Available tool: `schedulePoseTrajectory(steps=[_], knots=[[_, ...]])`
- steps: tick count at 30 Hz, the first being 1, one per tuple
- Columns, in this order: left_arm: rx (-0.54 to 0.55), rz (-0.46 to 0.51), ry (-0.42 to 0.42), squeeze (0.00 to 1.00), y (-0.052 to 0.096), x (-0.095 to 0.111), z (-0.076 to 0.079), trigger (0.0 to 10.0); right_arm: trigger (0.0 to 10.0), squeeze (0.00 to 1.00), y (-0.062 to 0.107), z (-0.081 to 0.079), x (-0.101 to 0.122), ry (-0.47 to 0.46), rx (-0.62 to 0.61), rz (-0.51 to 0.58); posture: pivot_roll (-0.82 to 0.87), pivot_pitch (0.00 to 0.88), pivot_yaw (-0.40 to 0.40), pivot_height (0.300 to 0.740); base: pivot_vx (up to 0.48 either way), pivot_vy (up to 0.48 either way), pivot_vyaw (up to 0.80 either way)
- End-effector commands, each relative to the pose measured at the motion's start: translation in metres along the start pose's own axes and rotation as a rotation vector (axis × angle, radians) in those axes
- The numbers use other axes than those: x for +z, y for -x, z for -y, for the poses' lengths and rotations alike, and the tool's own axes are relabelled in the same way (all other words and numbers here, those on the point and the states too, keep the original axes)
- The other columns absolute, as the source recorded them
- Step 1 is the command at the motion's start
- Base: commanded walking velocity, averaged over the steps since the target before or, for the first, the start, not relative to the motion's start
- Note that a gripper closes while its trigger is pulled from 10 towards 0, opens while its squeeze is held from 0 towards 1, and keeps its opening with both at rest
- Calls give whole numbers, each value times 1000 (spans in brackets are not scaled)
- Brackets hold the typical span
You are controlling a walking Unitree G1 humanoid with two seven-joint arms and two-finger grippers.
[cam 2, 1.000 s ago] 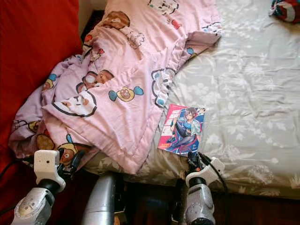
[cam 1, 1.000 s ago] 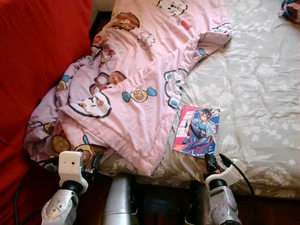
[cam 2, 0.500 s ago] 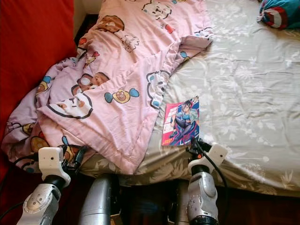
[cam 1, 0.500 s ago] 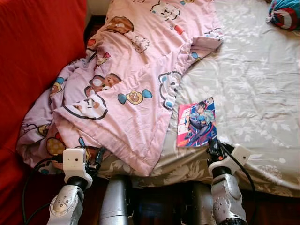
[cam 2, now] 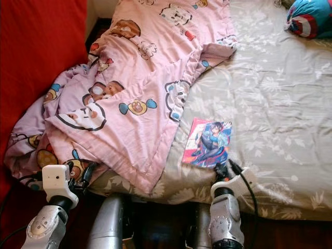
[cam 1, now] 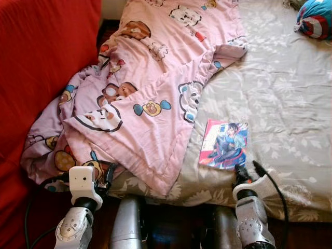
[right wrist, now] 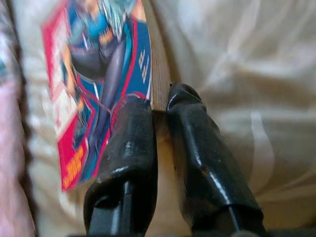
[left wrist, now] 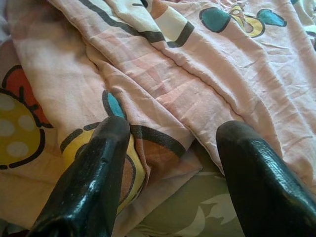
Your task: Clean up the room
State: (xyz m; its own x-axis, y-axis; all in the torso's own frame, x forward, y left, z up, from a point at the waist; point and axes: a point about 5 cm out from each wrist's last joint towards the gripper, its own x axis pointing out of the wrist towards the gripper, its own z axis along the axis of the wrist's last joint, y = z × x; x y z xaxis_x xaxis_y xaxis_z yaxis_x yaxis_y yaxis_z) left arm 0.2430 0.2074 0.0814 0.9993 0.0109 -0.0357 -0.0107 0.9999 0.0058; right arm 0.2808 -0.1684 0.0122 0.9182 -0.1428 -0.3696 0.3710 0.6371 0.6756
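Observation:
A comic book (cam 1: 224,144) with a drawn figure on its red and blue cover lies on the grey flowered bedsheet (cam 1: 280,88), near the bed's front edge. My right gripper (cam 1: 240,170) is at the book's near edge, its fingers pinched on the book (right wrist: 94,74) there, as the right wrist view shows at the gripper (right wrist: 160,101). A crumpled pink cartoon-print blanket (cam 1: 145,88) covers the bed's left half and hangs over its edge. My left gripper (cam 1: 106,174) stands open just short of the blanket's (left wrist: 163,64) hanging hem, touching nothing.
A big red upholstered surface (cam 1: 41,62) rises along the left of the bed. A blue and red round cushion (cam 1: 315,21) lies at the bed's far right corner. Dark floor runs below the bed's front edge, under my arms.
Half a second ago the book lay on the sheet at my right gripper; now it lies slightly farther right. The left gripper keeps its place by the blanket.

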Motion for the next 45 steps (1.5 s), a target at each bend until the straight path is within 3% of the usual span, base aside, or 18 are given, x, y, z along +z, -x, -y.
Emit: schedulePoseTrajectory(steps=[1, 4, 10, 13, 19, 24, 25, 26, 31, 32, 33, 34, 35, 36, 37, 40, 41, 45], knots=[[5, -30, -26, 0, 5, -8, -2, 10000, 0, 0, 10, 23, -19, -83, -109, -64, 175, 206, -27, 598, 0, 0, 0], [6, -30, -26, 0, 6, -8, -2, 10000, 0, 0, 11, 28, -19, -175, -139, -72, 172, 205, -26, 598, 0, 0, 0], [2, -33, -27, 0, 7, -9, -1, 10000, 0, 0, 11, 31, -26, -194, -135, -127, 173, 204, -24, 598, 0, 0, 0], [1, -34, -28, 0, 8, -10, -1, 10000, 0, 0, 15, 40, -35, -212, -188, -164, 177, 206, -23, 598, 0, 0, 0], [4, -34, -35, 0, 9, -9, -3, 10000, 0, 0, 14, 43, -28, -287, -201, -107, 180, 208, -22, 598, 0, 0, 0], [-3, -36, -37, 0, 9, -10, -1, 10000, 0, 0, 11, 41, -25, -288, -188, -93, 179, 206, -24, 598, 0, 0, 0], [-4, -36, -38, 0, 9, -10, 0, 10000, 7529, 0, 11, 41, -25, -288, -187, -93, 179, 207, -23, 598, 0, 0, 0], [-6, -36, -39, 0, 9, -10, 0, 10000, 9333, 149, 11, 40, -25, -287, -185, -93, 179, 206, -25, 598, 0, 0, 0], [-4, -37, -41, 0, 10, -11, 0, 10000, 10000, 157, 10, 39, -26, -277, -178, -96, 180, 206, -25, 598, 0, 0, 0], [-4, -37, -41, 0, 10, -11, 0, 10000, 10000, 259, 10, 39, -26, -277, -177, -97, 180, 206, -25, 598, 0, 0, 0], [-3, -38, -41, 0, 10, -11, -1, 10000, 10000, 259, 10, 39, -26, -276, -177, -97, 180, 207, -26, 598, 0, 0, 0], [-3, -38, -42, 0, 10, -11, -1, 10000, 10000, 639, 10, 39, -26, -276, -173, -97, 180, 208, -26, 598, 0, 0, 0], [-3, -38, -42, 0, 10, -11, -1, 10000, 10000, 639, 10, 39, -26, -276, -171, -97, 181, 208, -25, 598, 0, 0, 0], [-3, -38, -43, 0, 10, -11, -1, 10000, 10000, 890, 10, 38, -26, -271, -168, -98, 180, 207, -25, 598, 0, 0, 0], [-3, -39, -44, 0, 10, -11, -1, 10000, 10000, 988, 10, 39, -26, -268, -167, -98, 179, 207, -25, 598, 0, 0, 0], [-3, -40, -44, 0, 10, -11, -1, 10000, 10000, 988, 10, 39, -26, -262, -166, -99, 180, 207, -25, 598, 0, 0, 0], [-4, -41, -43, 0, 10, -12, 0, 10000, 10000, 863, 9, 39, -26, -255, -168, -101, 180, 207, -25, 598, 0, 0, 0], [-5, -41, -44, 0, 10, -12, 0, 10000, 10000, 835, 9, 38, -26, -258, -157, -99, 180, 207, -25, 598, 0, 0, 0]])
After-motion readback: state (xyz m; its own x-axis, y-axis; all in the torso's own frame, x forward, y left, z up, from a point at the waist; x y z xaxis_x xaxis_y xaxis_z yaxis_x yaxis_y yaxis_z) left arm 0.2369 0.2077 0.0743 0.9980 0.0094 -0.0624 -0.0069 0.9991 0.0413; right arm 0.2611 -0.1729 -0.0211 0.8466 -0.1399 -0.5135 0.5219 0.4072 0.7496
